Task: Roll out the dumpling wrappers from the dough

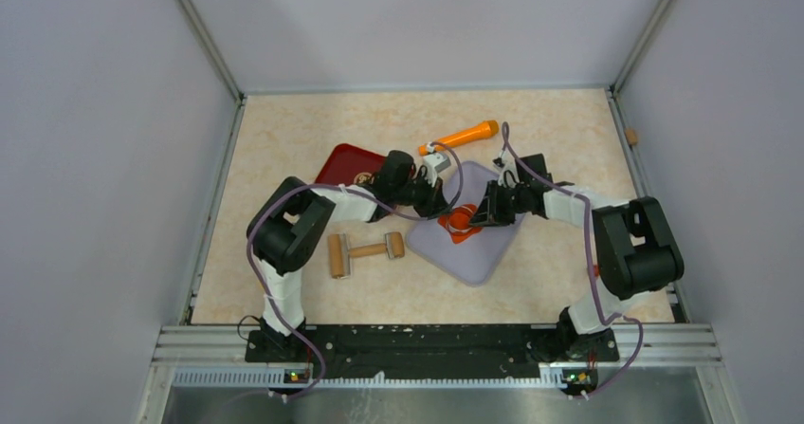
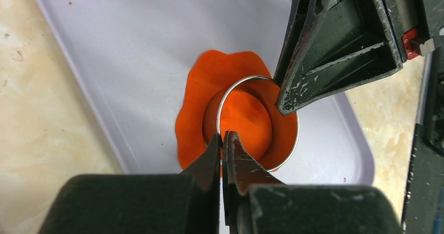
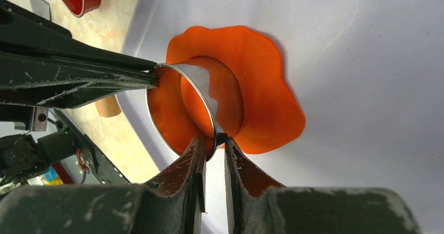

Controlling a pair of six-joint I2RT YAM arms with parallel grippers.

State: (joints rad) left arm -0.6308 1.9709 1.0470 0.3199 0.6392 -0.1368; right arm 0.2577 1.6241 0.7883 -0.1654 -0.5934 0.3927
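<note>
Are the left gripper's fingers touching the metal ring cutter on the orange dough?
Touching. The left wrist view shows the left gripper shut on the near wall of the ring cutter, no gap either side, with the orange dough beneath.

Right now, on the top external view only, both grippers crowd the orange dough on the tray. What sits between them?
Observer: A thin metal ring cutter stands on the flattened dough sheet.
Operator: Who holds it?
Observer: Both. The left gripper pinches one side of the rim, the right gripper the opposite side.
Operator: Is a wrapper cut out?
Observer: A round disc shows inside the ring; whether it is cut free, I cannot tell.
</note>
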